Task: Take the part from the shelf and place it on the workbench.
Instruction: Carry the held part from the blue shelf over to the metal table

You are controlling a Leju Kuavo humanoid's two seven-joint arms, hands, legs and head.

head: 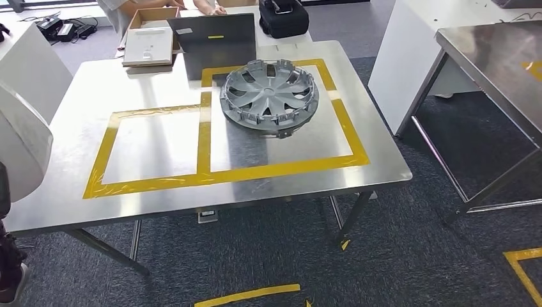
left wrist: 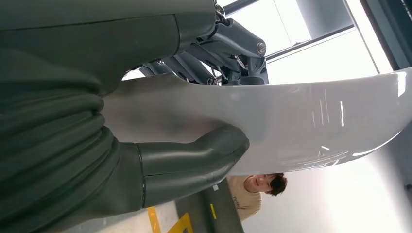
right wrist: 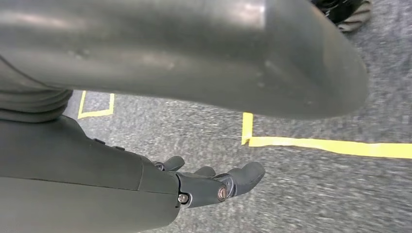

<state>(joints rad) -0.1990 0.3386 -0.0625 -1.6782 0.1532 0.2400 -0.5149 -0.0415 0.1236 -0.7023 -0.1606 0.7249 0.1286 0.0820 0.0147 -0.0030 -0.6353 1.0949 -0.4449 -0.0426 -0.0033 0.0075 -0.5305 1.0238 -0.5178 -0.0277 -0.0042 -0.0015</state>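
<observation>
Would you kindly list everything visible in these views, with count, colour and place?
Workbench: one, steel, centre, marked with two yellow tape rectangles.
Hubcap: one, silver-grey, inside the right-hand tape rectangle.
White part: one, glossy white, curved, in the left hand's grip; also at the head view's left edge.
Laptop: one, dark grey, at the bench's far edge.
Cardboard box: one, brown, far left of the bench, white pad in front.
Black bag: one, far side.
Second table: one, steel, right.
Person: one, beige shirt, beyond the white part.
Left hand: grey, holds the white part.
Right hand: grey, hanging above the carpet, holding nothing.
</observation>
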